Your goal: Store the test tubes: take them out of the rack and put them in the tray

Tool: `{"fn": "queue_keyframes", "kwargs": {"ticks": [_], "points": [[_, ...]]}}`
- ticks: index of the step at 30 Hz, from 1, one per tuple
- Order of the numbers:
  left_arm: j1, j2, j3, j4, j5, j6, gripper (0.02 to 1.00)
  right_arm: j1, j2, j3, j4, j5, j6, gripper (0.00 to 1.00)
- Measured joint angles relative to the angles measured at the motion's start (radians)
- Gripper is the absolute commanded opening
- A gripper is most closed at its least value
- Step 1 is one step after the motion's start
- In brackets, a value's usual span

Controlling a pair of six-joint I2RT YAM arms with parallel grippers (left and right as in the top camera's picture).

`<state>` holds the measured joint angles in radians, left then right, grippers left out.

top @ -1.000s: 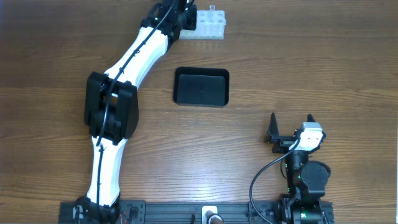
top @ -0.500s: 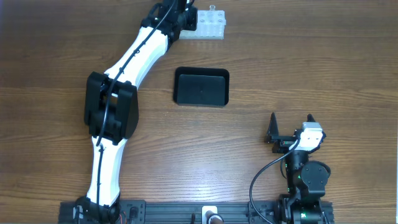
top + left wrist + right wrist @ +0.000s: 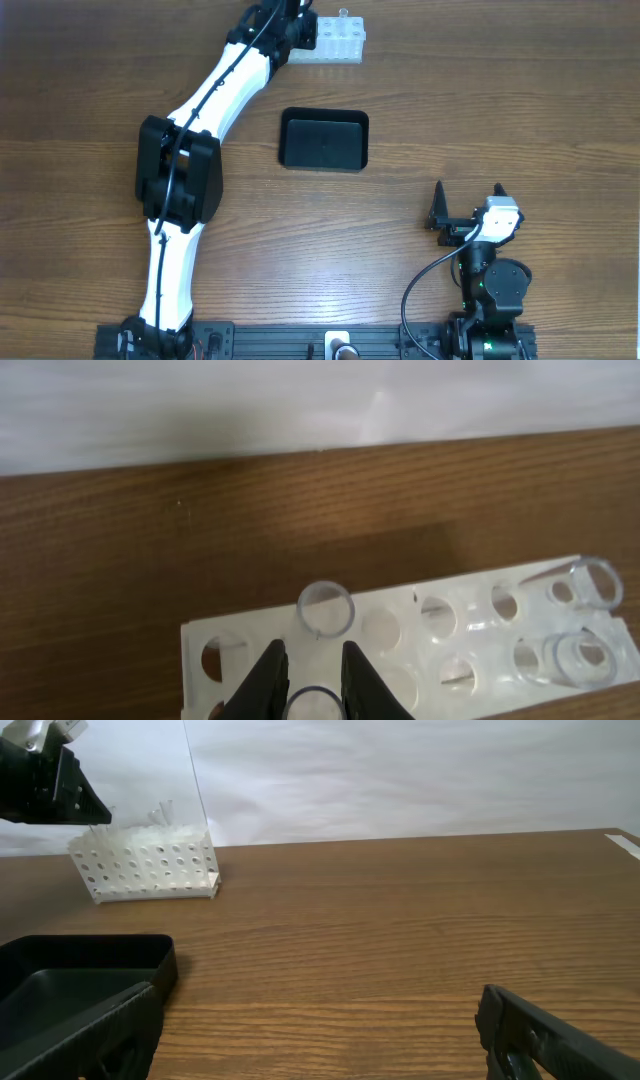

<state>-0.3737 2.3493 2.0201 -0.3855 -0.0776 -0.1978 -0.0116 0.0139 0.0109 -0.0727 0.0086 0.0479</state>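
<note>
Brown wood-grain table (image 3: 520, 90) runs under both arms, and a pale wall (image 3: 300, 400) rises behind its far edge in the left wrist view. At the top centre of the top view sits the rack (image 3: 335, 42), a white, translucent plastic block with rows of round holes. The left arm reaches up the frame to it, and the left gripper (image 3: 300, 25) is over the rack's left end.

In the left wrist view the left gripper (image 3: 312, 680) has its two dark fingers (image 3: 268, 678) drawn in against the sides of a clear test tube (image 3: 312, 702), seen as a round glass rim between them at the bottom centre. A second tube (image 3: 325, 608) stands upright in a hole just above it in the frame. Two more tubes (image 3: 590, 582) stand at the rack's right end, near the right edge of the frame. Most other holes show bare.

A black rectangular tray (image 3: 324, 139) lies just below the rack in the top view, apart from it, with nothing in it.

The right gripper (image 3: 468, 200) sits at the lower right of the top view, well apart from the tray, fingers spread wide with nothing between them.
</note>
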Motion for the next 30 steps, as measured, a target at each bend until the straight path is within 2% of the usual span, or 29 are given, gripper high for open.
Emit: {"fn": "queue_keyframes", "kwargs": {"ticks": [8,20,24,30], "points": [[0.0,-0.001,0.104,-0.078,0.0,0.0,0.04,0.0,0.0,0.0,0.0,0.0,0.0,0.991],[0.0,-0.161,0.119,-0.129,0.0,0.0,0.045,0.0,0.0,0.0,0.0,0.0,0.0,0.993],[-0.001,-0.273,0.122,-0.257,0.0,-0.006,0.04,0.0,0.0,0.0,0.0,0.0,0.0,0.991],[-0.008,-0.406,0.139,-0.571,0.031,-0.044,0.04,0.0,0.0,0.0,0.0,0.0,0.0,0.993]]}}
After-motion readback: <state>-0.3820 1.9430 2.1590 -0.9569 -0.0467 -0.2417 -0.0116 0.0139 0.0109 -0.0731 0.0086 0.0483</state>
